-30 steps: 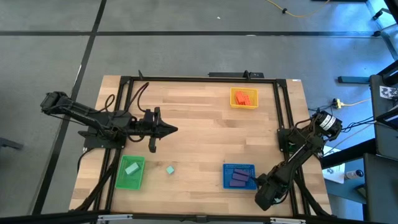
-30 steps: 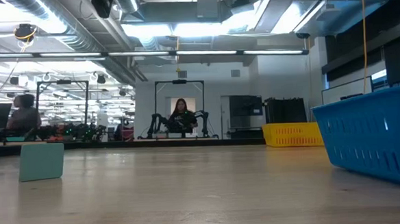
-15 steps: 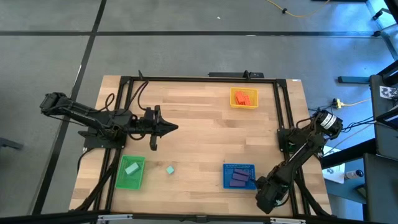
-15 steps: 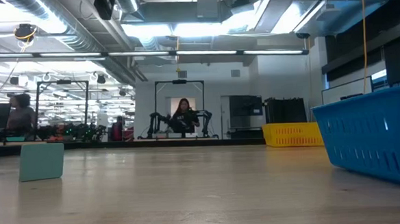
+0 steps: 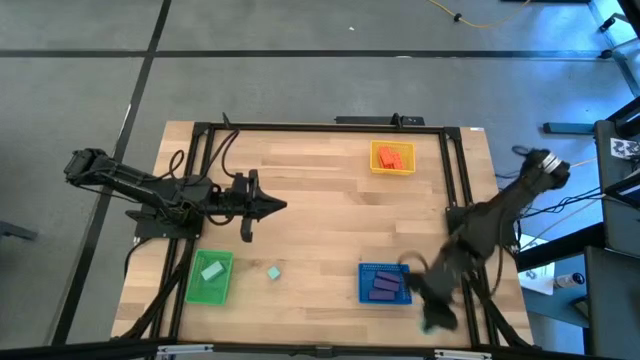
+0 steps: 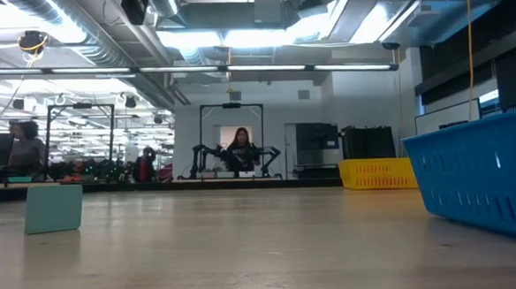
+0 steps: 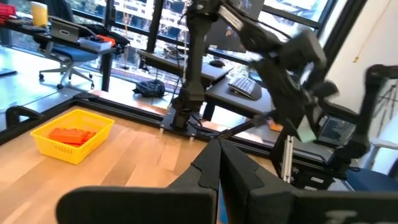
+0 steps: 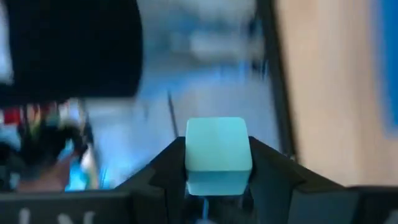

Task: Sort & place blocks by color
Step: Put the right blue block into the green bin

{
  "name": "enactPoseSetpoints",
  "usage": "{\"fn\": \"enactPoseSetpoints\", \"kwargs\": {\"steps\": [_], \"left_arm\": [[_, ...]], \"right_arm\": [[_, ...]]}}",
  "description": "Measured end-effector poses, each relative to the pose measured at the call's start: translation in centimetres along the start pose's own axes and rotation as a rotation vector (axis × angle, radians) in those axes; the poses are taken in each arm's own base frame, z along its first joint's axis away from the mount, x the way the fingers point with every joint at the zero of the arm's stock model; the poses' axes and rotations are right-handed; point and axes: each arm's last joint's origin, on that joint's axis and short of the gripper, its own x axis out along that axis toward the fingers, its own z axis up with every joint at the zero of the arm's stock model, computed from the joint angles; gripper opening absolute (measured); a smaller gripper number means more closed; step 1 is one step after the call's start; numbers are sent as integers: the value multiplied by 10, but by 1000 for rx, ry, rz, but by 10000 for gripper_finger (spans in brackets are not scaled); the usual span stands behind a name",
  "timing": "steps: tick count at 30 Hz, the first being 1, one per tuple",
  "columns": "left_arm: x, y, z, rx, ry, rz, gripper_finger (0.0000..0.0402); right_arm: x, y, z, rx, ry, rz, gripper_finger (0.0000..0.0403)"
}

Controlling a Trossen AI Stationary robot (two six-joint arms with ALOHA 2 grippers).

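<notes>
- Now the right arm, a second ago low over the tabletop's near right part, has swung up and inward; its blurred right pincer point(image 5: 432, 300) hangs just beside the blue tray point(image 5: 364, 270), over the tabletop's point(image 5: 320, 215) near right edge.
- Seen in the right wrist view, the right pincer point(image 8: 217, 163) is clamped on a mint cube point(image 8: 218, 152), its fingers point(image 8: 168, 163) pressed against two opposite faces, with the cube's top face standing clear above them.
- Unchanged over the same second: the left pincer point(image 5: 277, 207) is fully closed on nothing and waits over the left half of the tabletop, fingertips pointing toward the middle.
- Sorted so far: orange-red blocks point(image 5: 392, 157) lie in the yellow tray point(image 5: 376, 167) at the far right; purple blocks point(image 5: 384, 285) lie in the blue tray; one mint bar point(image 5: 211, 271) lies in the green tray point(image 5: 196, 290) at the near left.
- Unsorted: a loose mint block point(image 5: 273, 272) stands on bare wood just beside the green tray, also visible in the low view point(image 6: 53, 208).
- Reading: the lift suggests the carry of the held cube has begun. Its colour matches the green tray, which sits well apart on the opposite side, so a carry to the middle of the table, toward the left pincer, likely comes next.
- After that, the loose mint block appears to be the last piece outstanding.
</notes>
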Motion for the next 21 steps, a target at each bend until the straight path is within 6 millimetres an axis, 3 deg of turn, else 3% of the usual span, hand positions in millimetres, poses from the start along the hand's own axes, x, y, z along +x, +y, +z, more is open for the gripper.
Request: {"fn": "enactPoseSetpoints", "kwargs": {"steps": [6, 14, 17, 21], "left_arm": [[0, -1, 0, -2, 4, -15, 0], [0, 1, 1, 5, -5, 8, 0], [1, 5, 2, 3, -20, 63, 5], [2, 10, 3, -12, -34, 105, 37]], "right_arm": [[-58, -12, 58, -187, -502, -71, 138], [-101, -32, 133, -495, -949, -174, 138], [-112, -34, 149, -606, -1065, -183, 138], [-119, -39, 156, -636, -1106, -212, 138]]}}
